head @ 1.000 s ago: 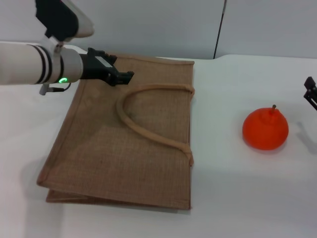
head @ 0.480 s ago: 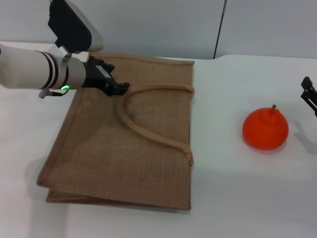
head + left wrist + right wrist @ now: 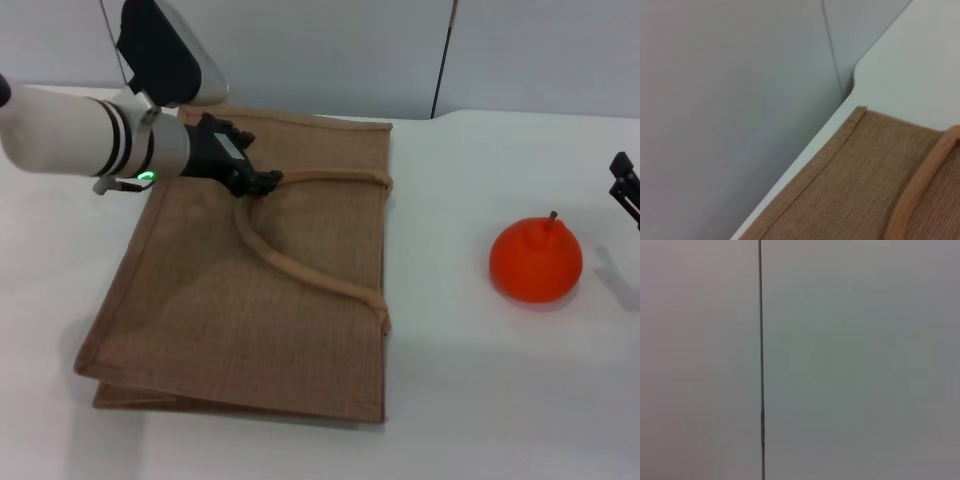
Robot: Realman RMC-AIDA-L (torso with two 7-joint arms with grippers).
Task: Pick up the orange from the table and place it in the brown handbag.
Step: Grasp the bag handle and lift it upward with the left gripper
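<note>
The orange [image 3: 535, 261] rests on the white table [image 3: 480, 400] at the right, stem up, with nothing touching it. The brown handbag [image 3: 200, 310] lies flat at the centre-left, its looped handle [image 3: 300, 268] on top. My left gripper [image 3: 262, 182] is low over the bag's far part, its tip at the far curve of the handle. The left wrist view shows the bag's corner [image 3: 850, 190] and a stretch of handle [image 3: 920, 185]. My right gripper [image 3: 627, 185] pokes in at the right edge, beyond and to the right of the orange, clear of it.
A grey wall with a dark vertical seam [image 3: 443, 60] stands behind the table; the right wrist view shows only this wall [image 3: 840, 360]. Bare tabletop lies between the bag and the orange [image 3: 440, 230].
My left gripper has moved right and lower, from over the bag's far left part to the handle's curve. The orange, the bag and the right gripper have stayed put.
</note>
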